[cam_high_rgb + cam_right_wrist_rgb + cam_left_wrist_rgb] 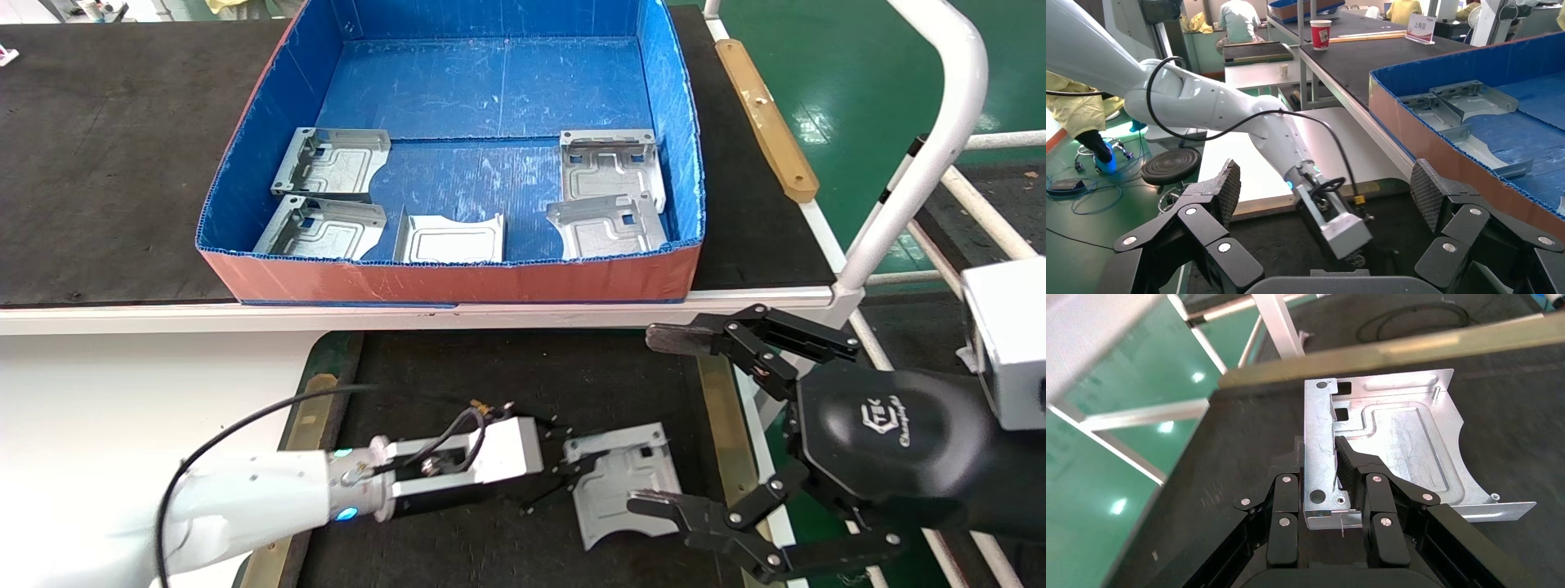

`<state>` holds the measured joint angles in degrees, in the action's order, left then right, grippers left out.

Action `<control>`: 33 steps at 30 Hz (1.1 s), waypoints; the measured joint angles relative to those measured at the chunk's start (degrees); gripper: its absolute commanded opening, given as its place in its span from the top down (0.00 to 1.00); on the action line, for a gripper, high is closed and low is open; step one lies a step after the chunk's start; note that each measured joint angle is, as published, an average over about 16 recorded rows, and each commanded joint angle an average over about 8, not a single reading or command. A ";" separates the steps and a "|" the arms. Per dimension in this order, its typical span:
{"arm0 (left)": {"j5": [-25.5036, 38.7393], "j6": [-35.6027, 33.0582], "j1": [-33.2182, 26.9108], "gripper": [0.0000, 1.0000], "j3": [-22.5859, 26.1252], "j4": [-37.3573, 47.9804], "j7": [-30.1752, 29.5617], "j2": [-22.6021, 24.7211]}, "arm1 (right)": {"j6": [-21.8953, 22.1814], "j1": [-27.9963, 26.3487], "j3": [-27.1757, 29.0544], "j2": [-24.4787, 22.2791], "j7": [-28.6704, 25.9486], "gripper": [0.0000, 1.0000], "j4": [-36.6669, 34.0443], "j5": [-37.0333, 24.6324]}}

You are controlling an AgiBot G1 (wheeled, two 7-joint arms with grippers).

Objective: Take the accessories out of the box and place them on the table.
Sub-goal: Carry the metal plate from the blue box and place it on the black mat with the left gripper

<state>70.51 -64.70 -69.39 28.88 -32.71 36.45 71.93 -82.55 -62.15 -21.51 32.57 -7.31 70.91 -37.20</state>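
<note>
Right gripper [666, 425] nearest, jaws spread wide, hovering just beside the plate [625, 482]. Plate held above the table [458, 367], bent flange clamped in left gripper [564, 469] jaws, concave edge probably facing the robot. Five more plates remain in the box [458, 282].

Six accessories in all: five in the one box [245, 245], and one accessory [625, 482] lower centre held above the table [458, 367]. Two grippers.
</note>
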 measured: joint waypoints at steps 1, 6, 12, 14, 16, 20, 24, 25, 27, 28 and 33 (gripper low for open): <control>-0.04 0.03 -0.57 1.00 0.00 1.15 0.60 0.65 | 0.00 0.00 0.00 0.00 0.00 0.00 0.00 0.00; -0.42 0.02 -3.10 1.00 0.12 6.53 3.74 3.31 | 0.00 0.00 0.00 0.00 0.00 0.00 0.00 0.00; -1.41 0.09 -5.20 1.00 0.79 11.63 6.98 5.23 | 0.00 0.00 0.00 0.00 0.00 0.00 0.00 0.00; -1.87 0.15 -5.67 1.00 1.17 12.85 7.82 5.56 | 0.00 0.00 0.00 0.00 0.00 0.00 0.00 0.00; -2.40 0.24 -6.06 1.00 1.63 13.85 8.52 5.78 | 0.00 0.00 0.00 0.00 0.00 0.00 0.00 0.00; -3.52 0.54 -6.69 1.00 2.72 15.25 9.53 5.98 | 0.00 0.00 0.00 0.00 0.00 0.00 0.00 0.00; -4.67 1.05 -7.19 1.00 3.93 16.12 10.15 6.07 | 0.00 0.00 0.00 0.00 0.00 0.00 0.00 0.00; -4.95 1.21 -7.30 1.00 4.24 16.27 10.26 6.09 | 0.00 0.00 0.00 0.00 0.00 0.00 0.00 0.00; -5.53 1.59 -7.52 1.00 4.88 16.50 10.44 6.12 | 0.00 0.00 0.00 0.00 0.00 0.00 0.00 0.00; -5.83 1.79 -7.62 1.00 5.19 16.58 10.49 6.14 | 0.00 0.00 0.00 0.00 0.00 0.00 0.00 0.00; -7.45 3.04 -8.00 1.00 6.88 16.56 10.47 6.25 | 0.00 0.00 0.00 0.00 0.00 0.00 0.00 0.00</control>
<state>63.06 -61.66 -77.40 35.76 -16.15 46.91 78.18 -82.55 -62.16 -21.51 32.57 -7.31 70.91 -37.20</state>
